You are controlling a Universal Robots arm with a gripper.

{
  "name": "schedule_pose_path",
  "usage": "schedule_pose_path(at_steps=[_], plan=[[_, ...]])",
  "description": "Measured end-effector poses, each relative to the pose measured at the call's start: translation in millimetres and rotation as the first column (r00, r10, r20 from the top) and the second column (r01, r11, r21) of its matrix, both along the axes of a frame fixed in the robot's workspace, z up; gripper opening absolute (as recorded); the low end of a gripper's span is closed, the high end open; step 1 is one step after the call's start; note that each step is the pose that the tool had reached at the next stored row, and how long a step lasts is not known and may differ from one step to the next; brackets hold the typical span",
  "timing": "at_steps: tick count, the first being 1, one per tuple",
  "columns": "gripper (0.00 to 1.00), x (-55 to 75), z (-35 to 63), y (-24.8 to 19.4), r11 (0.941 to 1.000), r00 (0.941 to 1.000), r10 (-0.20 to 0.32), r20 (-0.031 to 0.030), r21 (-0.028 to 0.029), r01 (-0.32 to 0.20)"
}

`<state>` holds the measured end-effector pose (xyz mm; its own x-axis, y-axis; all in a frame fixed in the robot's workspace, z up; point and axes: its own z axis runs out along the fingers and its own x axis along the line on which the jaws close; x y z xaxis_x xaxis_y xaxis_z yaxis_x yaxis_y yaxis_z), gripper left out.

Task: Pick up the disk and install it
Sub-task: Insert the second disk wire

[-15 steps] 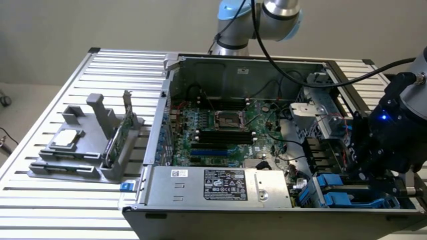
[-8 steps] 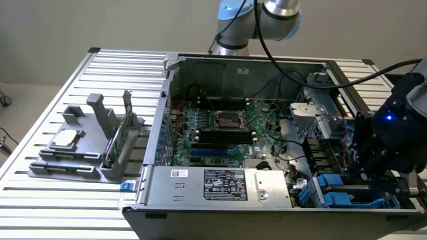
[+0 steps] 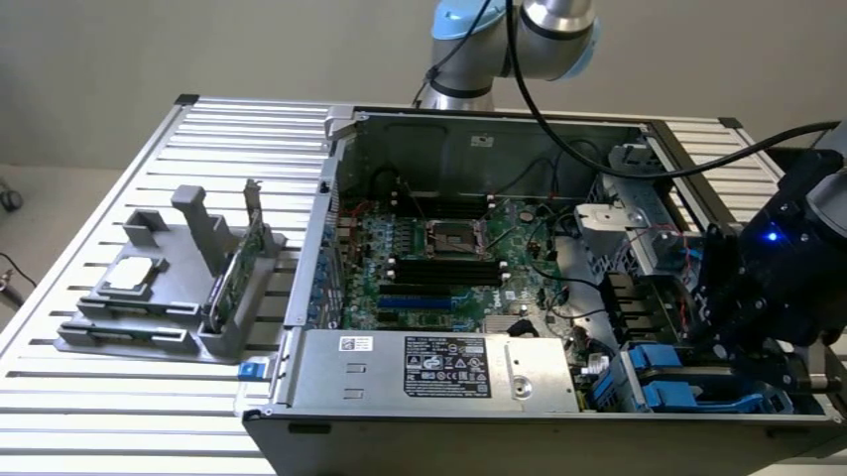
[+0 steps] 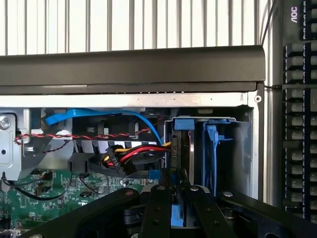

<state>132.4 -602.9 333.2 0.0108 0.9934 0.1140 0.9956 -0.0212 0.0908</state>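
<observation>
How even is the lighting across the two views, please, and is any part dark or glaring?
Exterior view: soft, even light on the slatted table; the gripper is a dark mass with one blue light. Wrist view: bright slats behind, the case rim in shade, the disk dim in its bay.

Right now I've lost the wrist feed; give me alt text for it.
The gripper, its black fingers closed on a blue-railed part, sits low over the blue drive bay at the corner of the open computer case. Beside the bay lie a blue cable, red, yellow and black wires and green motherboard.
</observation>
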Motion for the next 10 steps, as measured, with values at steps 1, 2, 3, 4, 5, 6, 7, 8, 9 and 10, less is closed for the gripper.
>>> schedule_pose_path(at_steps=[1, 2, 3, 4, 5, 6, 7, 8, 9, 10], plan=[[0.17, 0.0, -0.3, 0.0, 1.0000, 1.0000, 0.000, -0.0009, -0.0001, 0.000], [0.17, 0.0, -0.5, 0.0, 1.0000, 1.0000, 0.000, -0.0019, 0.0000, 0.000], [0.17, 0.0, -0.6, 0.0, 1.0000, 1.0000, 0.000, -0.0030, 0.0002, 0.000], [0.17, 0.0, -0.7, 0.0, 1.0000, 1.0000, 0.000, -0.0040, 0.0006, 0.000], [0.18, 0.1, -1.1, -0.1, 1.0000, 1.0000, 0.000, -0.0040, 0.0014, 0.000], [0.18, 0.0, -1.0, -0.3, 1.0000, 1.0000, 0.000, -0.0042, 0.0019, 0.000], [0.25, -0.3, 0.1, -0.5, 1.0000, 1.0000, 0.000, -0.0042, 0.0024, 0.000], [0.25, -0.7, 2.2, -0.7, 1.0000, 1.0000, 0.000, -0.0042, 0.0024, 0.000], [0.25, -1.3, 4.4, -0.7, 1.0000, 1.0000, 0.000, -0.0043, 0.0029, 0.000], [0.25, -2.5, 6.4, -0.8, 1.0000, 1.0000, 0.000, -0.0043, 0.0031, 0.000]])
